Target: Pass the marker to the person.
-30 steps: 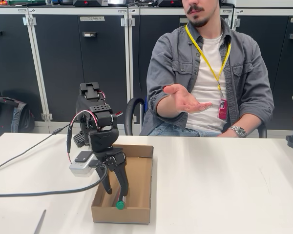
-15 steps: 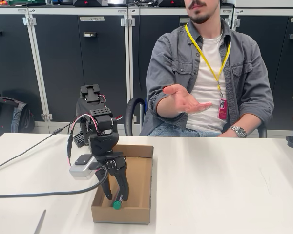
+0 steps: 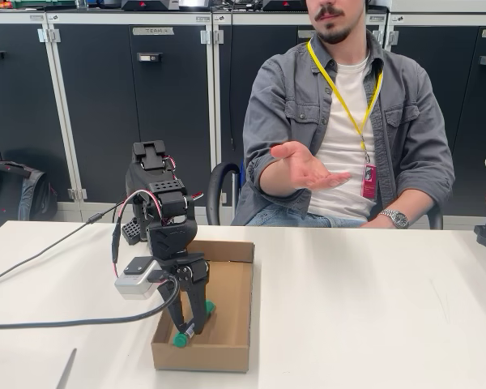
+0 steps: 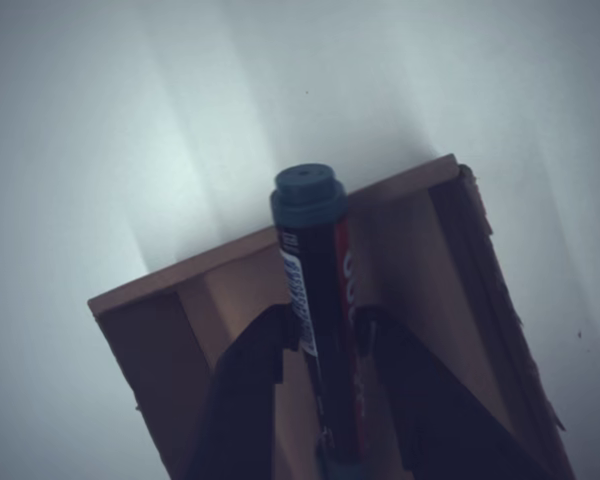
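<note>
Behind everything in the fixed view, a row of dark cabinets (image 3: pixel 130 105), with a black bag (image 3: pixel 12 190) on the floor at the left. In front, a white tabletop (image 3: pixel 373 316) across the lower half. Seated behind its far edge, the person (image 3: pixel 348 121), in a grey overshirt over a white T-shirt, yellow lanyard (image 3: pixel 344 93) and pink badge (image 3: pixel 369 181) on the chest, wristwatch (image 3: pixel 394 217) on the arm resting at the table edge; the other hand (image 3: pixel 308 168) held out above the table, palm up, well apart from the arm. Left of centre, the black robot arm (image 3: pixel 162 203) bent over a shallow open cardboard box (image 3: pixel 235 308), black cables (image 3: pixel 49 320) trailing off to the left, a small white camera module (image 3: pixel 136 279) on the wrist. Down inside the box, the gripper (image 3: pixel 188 324), jaws clenched on the marker (image 3: pixel 193 320). Marker tilted, one green end at the box's near left corner, the other green end showing just behind the jaws. In the wrist view, the marker (image 4: pixel 320 310) clamped between both dark fingers (image 4: pixel 245 390), black labelled barrel, cap crossing the box wall (image 4: pixel 190 285). At the bottom left edge of the fixed view, a thin grey stick (image 3: pixel 66 369) flat on the tabletop.
</note>
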